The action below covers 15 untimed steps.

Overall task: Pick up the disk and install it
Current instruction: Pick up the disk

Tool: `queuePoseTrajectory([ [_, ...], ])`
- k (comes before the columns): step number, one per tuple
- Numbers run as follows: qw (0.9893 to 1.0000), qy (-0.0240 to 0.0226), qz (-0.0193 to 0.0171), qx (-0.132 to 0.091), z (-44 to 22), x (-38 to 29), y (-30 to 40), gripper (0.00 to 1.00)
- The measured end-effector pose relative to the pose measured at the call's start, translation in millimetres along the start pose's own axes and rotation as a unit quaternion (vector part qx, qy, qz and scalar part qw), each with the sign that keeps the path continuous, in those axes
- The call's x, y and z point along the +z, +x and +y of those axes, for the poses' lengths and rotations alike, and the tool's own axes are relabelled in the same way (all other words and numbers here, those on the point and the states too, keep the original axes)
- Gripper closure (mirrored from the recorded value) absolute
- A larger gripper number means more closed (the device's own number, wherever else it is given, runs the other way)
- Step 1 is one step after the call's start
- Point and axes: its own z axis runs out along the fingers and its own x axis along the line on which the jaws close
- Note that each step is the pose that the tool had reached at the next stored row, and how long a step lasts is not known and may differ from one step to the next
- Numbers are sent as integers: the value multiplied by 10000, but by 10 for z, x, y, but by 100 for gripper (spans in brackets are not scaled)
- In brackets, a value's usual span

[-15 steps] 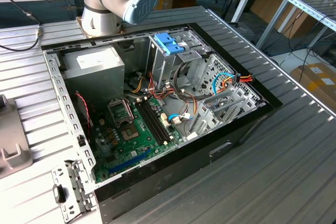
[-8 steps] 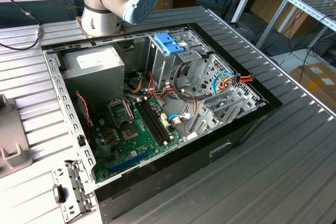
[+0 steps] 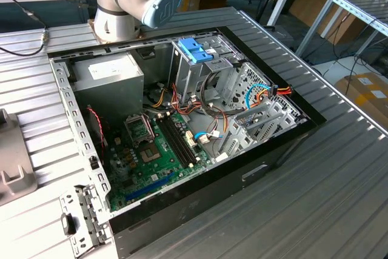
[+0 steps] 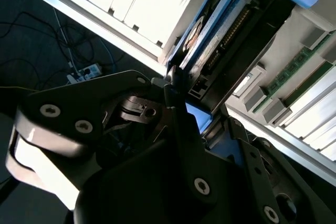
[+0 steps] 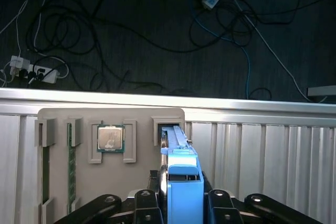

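Pick step: I'm gripping with the gripper [image 5: 181, 191] fingers clamped on the disk [image 4: 228, 35], which is standing on edge in its parts tray [image 5: 139, 129] slot. I'm judging the lift needs a straight pull along the slot.

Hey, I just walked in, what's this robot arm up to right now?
The arm's gripper is closed on the disk, a drive with blue side rails. In the first wrist view the disk stands on edge at its slot in a grey parts tray. The tray also holds a processor chip and a memory stick. I cannot tell whether the disk has lifted clear of the slot. In the exterior view the computer case lies open on its side.
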Motion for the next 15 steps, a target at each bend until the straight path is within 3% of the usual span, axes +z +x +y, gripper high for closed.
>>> queuePoseTrajectory([
  [8, 10000, 1, -26, -1, 5, -121, -10, 63],
  [15, 10000, 1, -33, -1, 6, -175, -15, 63],
])
